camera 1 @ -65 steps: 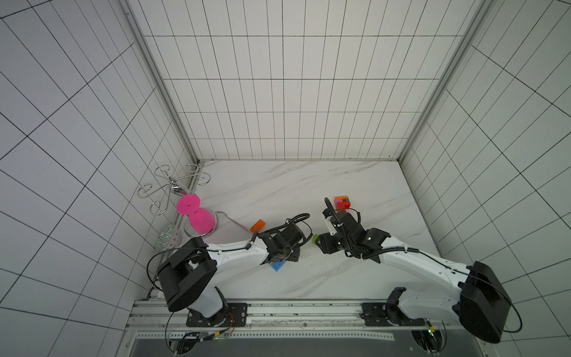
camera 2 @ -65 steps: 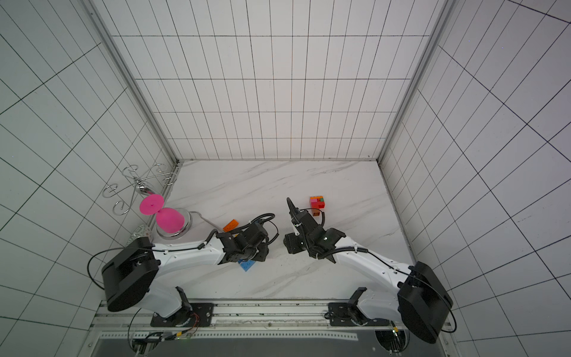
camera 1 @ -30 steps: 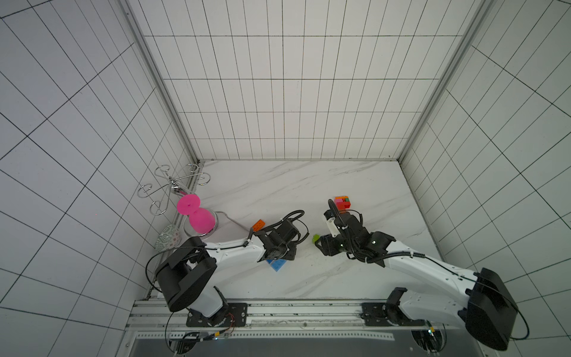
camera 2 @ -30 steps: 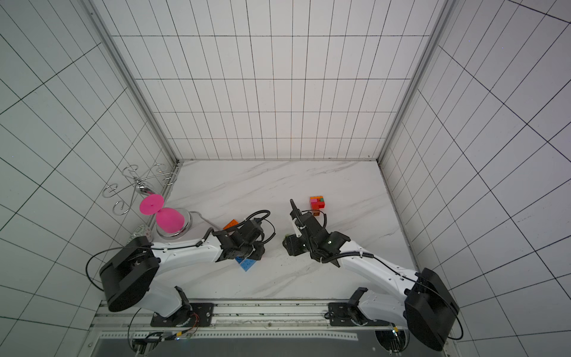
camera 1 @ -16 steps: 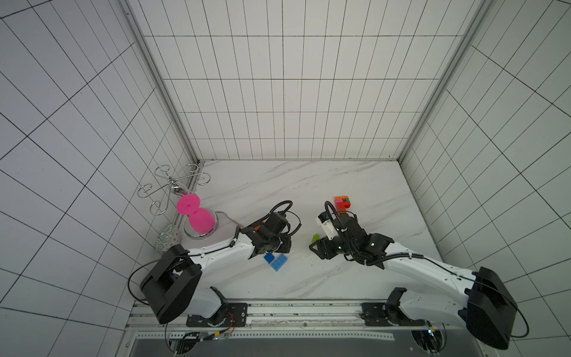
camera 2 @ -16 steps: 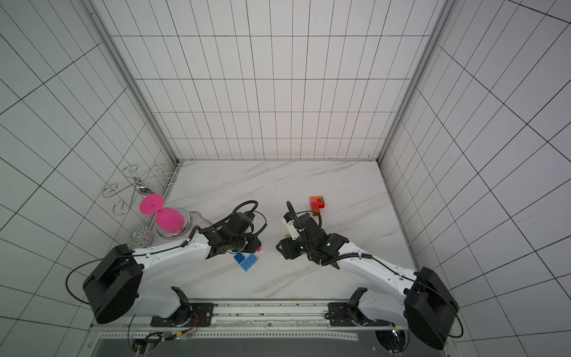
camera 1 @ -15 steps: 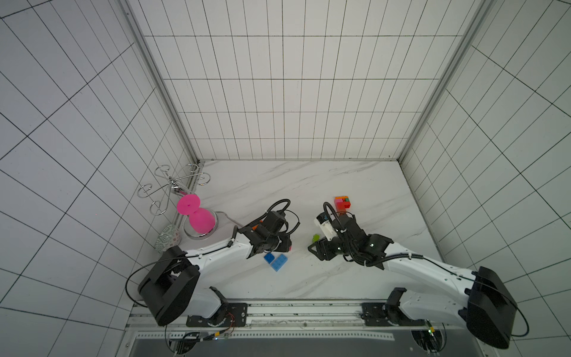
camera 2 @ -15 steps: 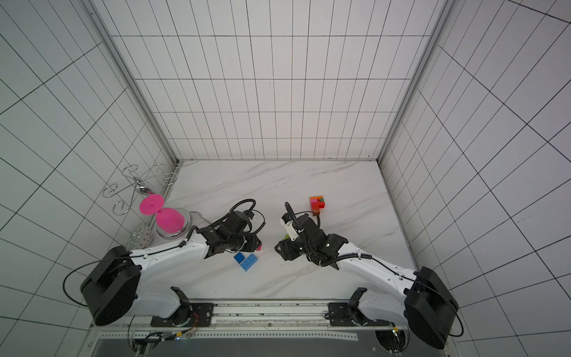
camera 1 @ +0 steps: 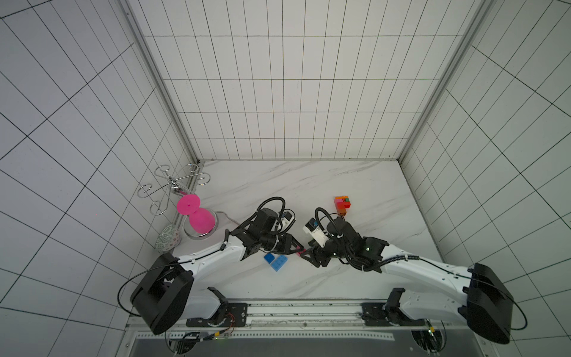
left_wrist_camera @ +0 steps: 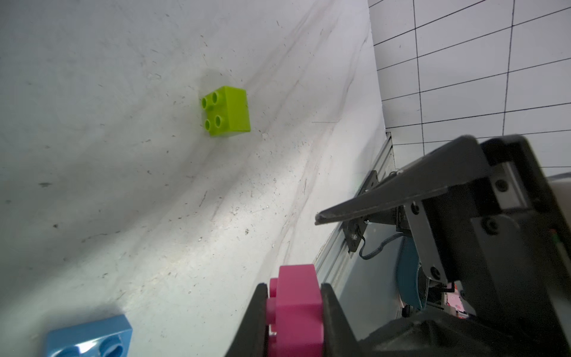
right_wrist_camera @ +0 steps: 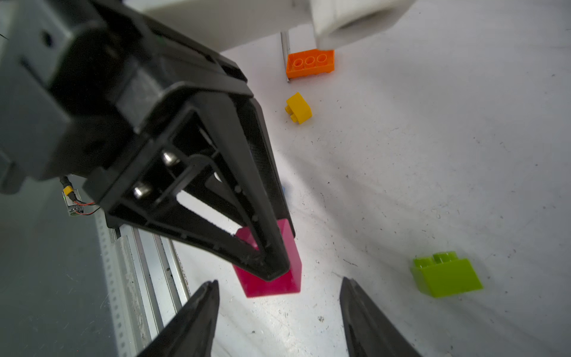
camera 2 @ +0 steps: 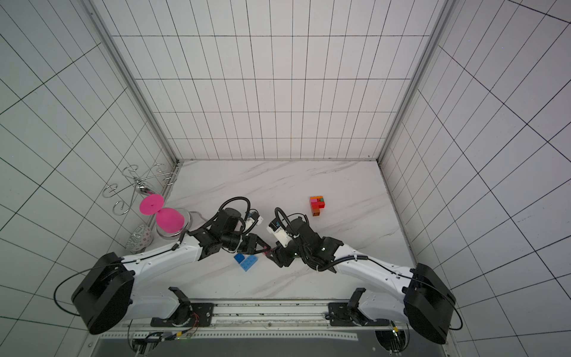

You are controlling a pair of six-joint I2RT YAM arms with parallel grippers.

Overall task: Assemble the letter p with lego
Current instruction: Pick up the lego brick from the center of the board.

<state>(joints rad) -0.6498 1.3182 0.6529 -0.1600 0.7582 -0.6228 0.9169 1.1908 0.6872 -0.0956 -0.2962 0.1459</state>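
The left gripper (camera 1: 297, 248) pinches a magenta studded plastic brick (left_wrist_camera: 296, 309) at lower centre of both top views. Two seconds back it sat low over the two blue flat studded bricks (camera 1: 276, 262); it has since swung off them towards the right gripper (right_wrist_camera: 278, 315), whose black fingers (right_wrist_camera: 200, 309) have spread wider and now flank the brick without touching it. That looks like a handover being set up. The part-built stack of orange, red, pink and green bricks (camera 1: 342, 204) waits right of centre, well apart and far from a finished P.
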